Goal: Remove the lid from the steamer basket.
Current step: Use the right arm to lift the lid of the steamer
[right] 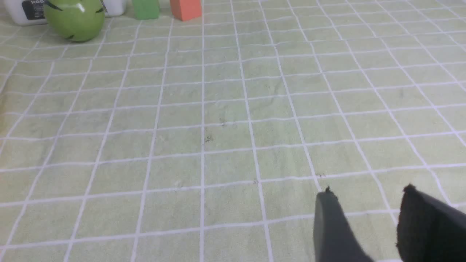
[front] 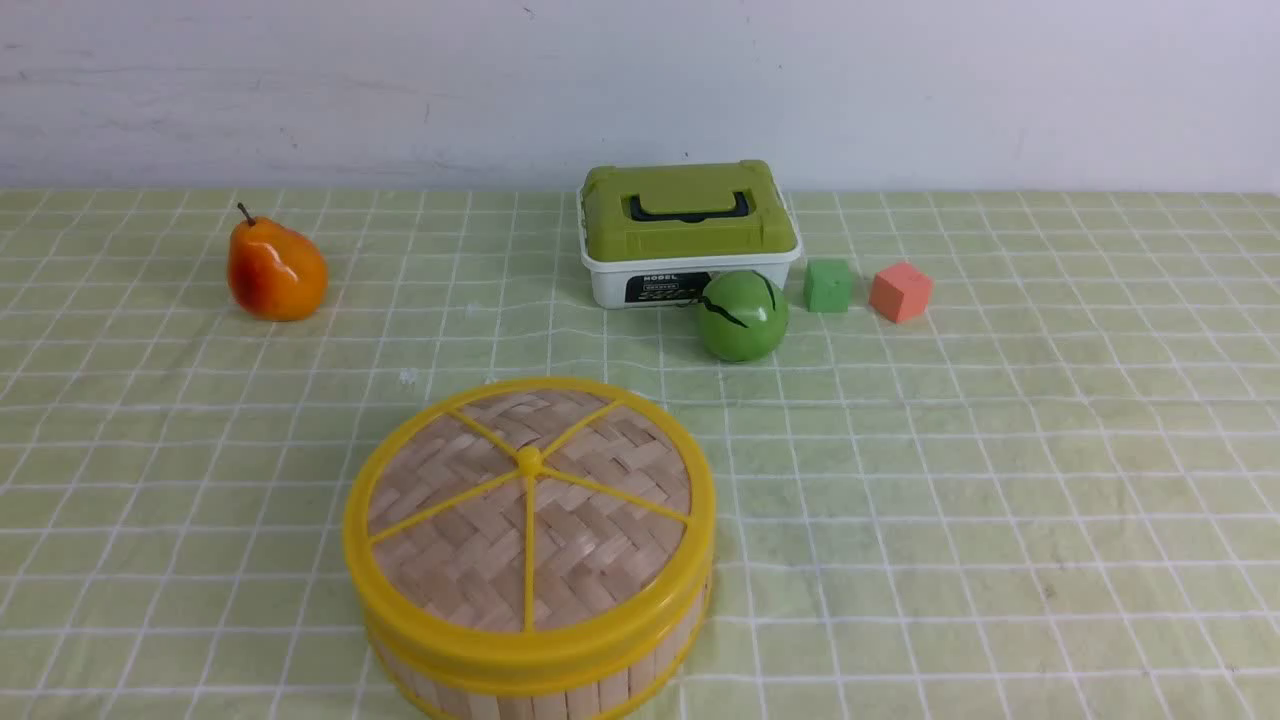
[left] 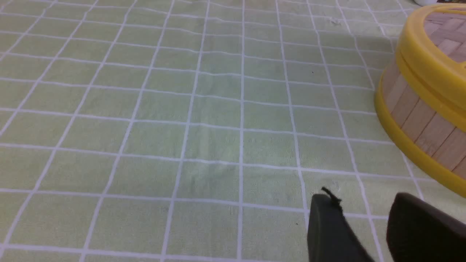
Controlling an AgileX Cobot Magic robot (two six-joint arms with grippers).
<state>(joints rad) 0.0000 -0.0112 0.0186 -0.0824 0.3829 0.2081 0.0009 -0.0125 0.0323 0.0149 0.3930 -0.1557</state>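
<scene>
The steamer basket (front: pixel 650 675) is seen in the front view at 6 o'clock on the tabletop (front: pixel 1000 500), a little towards 7 o'clock, on a pale green checked cloth. The lid (front: pixel 529 520) is seated flat on the basket, its yellow rim resting on the basket's upper rim.

From the lid, an orange pear (front: pixel 276 270) is found at 10 o'clock, well apart. A white box with an olive-green top (front: pixel 688 232) and a green ball (front: pixel 742 315) are found at 1 o'clock, the ball just in front of the box. A green cube (front: pixel 829 285) and a salmon cube (front: pixel 900 291) are set at 2 o'clock.

Neither tool is shown in the front view. In the left wrist view the left tool (left: pixel 362 203) is seen released, its two dark fingers parted over bare cloth and nothing held. The basket's slat wall and the lid's rim are seen near it, with a strip of cloth between and no contact.

In the right wrist view the right tool (right: pixel 367 196) is likewise seen released and empty above the cloth, well apart from the ball and the cubes
</scene>
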